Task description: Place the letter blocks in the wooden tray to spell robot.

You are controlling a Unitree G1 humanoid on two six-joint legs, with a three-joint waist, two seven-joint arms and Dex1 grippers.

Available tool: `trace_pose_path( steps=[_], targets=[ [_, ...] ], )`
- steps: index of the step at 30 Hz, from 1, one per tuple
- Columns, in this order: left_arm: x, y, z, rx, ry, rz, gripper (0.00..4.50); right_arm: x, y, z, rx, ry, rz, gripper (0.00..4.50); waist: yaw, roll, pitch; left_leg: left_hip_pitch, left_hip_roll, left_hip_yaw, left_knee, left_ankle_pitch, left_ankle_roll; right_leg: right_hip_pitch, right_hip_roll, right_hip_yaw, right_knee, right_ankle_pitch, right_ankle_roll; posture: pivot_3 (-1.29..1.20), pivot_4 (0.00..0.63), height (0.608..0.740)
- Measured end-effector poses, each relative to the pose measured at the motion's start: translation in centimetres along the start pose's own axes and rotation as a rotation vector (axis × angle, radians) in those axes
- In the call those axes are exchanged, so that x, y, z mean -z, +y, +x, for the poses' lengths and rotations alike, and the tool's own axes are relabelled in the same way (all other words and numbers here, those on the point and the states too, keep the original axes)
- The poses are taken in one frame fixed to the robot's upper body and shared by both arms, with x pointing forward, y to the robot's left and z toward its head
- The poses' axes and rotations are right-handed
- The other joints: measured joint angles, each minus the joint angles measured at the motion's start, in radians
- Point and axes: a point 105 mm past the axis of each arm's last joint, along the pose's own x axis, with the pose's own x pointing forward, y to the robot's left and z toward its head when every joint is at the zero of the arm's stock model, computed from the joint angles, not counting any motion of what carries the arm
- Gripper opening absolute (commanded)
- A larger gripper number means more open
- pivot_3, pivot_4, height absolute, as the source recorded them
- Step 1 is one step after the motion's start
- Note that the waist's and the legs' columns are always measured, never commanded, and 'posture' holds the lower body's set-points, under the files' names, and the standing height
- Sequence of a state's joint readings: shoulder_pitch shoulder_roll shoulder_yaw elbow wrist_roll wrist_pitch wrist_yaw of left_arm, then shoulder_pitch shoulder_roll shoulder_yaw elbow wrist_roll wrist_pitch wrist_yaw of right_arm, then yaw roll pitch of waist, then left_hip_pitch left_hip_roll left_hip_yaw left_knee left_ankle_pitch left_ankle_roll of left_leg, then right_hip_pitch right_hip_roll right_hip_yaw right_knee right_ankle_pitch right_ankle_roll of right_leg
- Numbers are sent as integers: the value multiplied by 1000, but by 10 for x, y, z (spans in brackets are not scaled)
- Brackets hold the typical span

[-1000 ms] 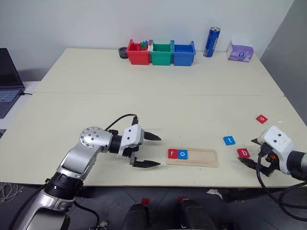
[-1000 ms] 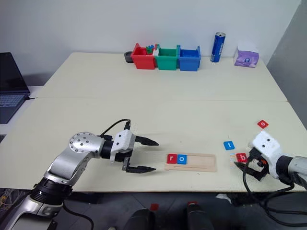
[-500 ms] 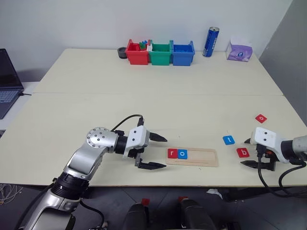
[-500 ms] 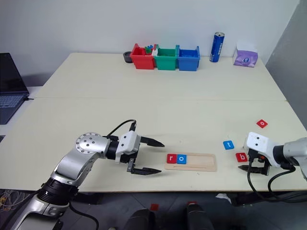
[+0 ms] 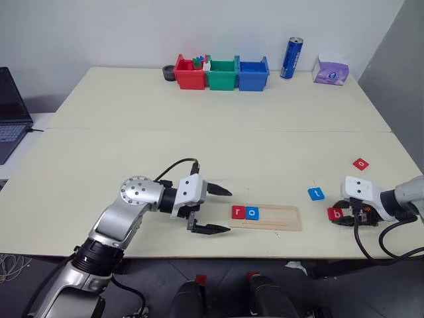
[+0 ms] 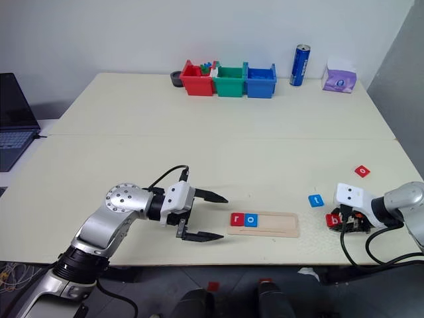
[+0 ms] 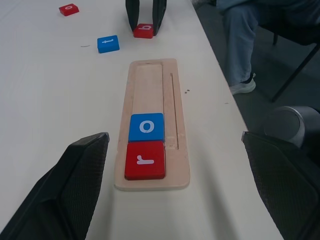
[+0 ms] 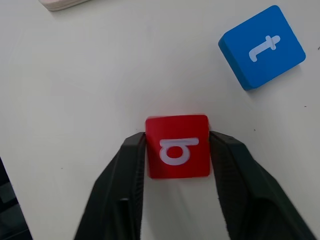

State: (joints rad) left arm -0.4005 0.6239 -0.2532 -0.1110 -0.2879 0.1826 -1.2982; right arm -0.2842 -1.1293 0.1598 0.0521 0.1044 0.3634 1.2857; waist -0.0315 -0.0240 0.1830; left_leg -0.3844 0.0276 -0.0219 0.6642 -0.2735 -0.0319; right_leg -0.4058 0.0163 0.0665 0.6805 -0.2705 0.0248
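So the red b block [image 8: 177,145] is the one in play right now: it's sitting flat on the tabletop [image 5: 199,146] off to the right of the wooden tray [image 5: 278,217], and the right gripper [image 8: 177,150] has one of its fingers [image 8: 125,165] pressed against each side of it, so I'd call that grasping the b, though it hasn't come off the surface yet. The tray already has the red r [image 7: 145,160] and blue o [image 7: 146,127] at its left end, which makes b the third letter, looks like the pick step for that slot. Next move probably needs a clean lift, carry left, and setting it touching the o without nudging it. The blue t [image 8: 262,46] is just beside the b and the red o [image 5: 360,163] lies further back. The right arm reaches in low from the table's right edge, wrist tipped down. The left gripper [image 5: 215,210] hovers just left of the tray, fingers spread wide, holding nothing.
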Motion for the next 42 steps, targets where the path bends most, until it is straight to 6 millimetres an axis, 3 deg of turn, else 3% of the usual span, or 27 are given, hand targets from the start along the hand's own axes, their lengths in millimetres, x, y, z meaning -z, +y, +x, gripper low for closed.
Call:
trace_pose_path(
  steps=[5, 10, 15, 22, 32, 42],
  targets=[
    [5, -1, -3, -8, 14, -9, 4500, -9, 11, -11, -6, -43, 20, 1458, 1, 1, 0, 0, 0, -1, 0, 0, 0, 0, 0, 0, 0, 0, 0, 0, 150, 740],
    [11, -1, -6, -26, 28, -33, 4500, -54, 27, -22, 8, -185, -38, 1458, -1, 1, 0, 0, 0, -2, 0, 0, 0, 1, 0, -1, 1, 0, 0, 0, 150, 740],
    [13, -1, -8, -36, 35, -41, 4500, -88, 40, 2, 19, -318, -79, 1458, 0, 1, 0, 0, 0, -1, 1, 0, 0, 1, 0, -1, 1, 0, 0, 0, 150, 740],
    [11, 2, -8, -40, 34, -32, 4500, -112, 47, 26, -7, -352, -129, 1458, 1, 1, 0, 0, 0, -1, 0, 0, 0, 0, 0, -1, 0, 0, 0, 0, 150, 740],
    [12, 2, -8, -43, 36, -39, 4500, -131, 58, 43, -83, -373, -155, 1458, 0, 1, 0, 0, 0, -2, 0, 0, 0, 0, 0, -2, 0, 0, 0, 0, 150, 740],
    [12, 3, -8, -49, 37, -43, 4500, -131, 54, 53, -90, -341, -154, 1458, 1, 1, 0, -1, 0, -2, 0, 0, 0, 0, 0, -2, 0, 0, 0, 0, 150, 740]
  ],
)
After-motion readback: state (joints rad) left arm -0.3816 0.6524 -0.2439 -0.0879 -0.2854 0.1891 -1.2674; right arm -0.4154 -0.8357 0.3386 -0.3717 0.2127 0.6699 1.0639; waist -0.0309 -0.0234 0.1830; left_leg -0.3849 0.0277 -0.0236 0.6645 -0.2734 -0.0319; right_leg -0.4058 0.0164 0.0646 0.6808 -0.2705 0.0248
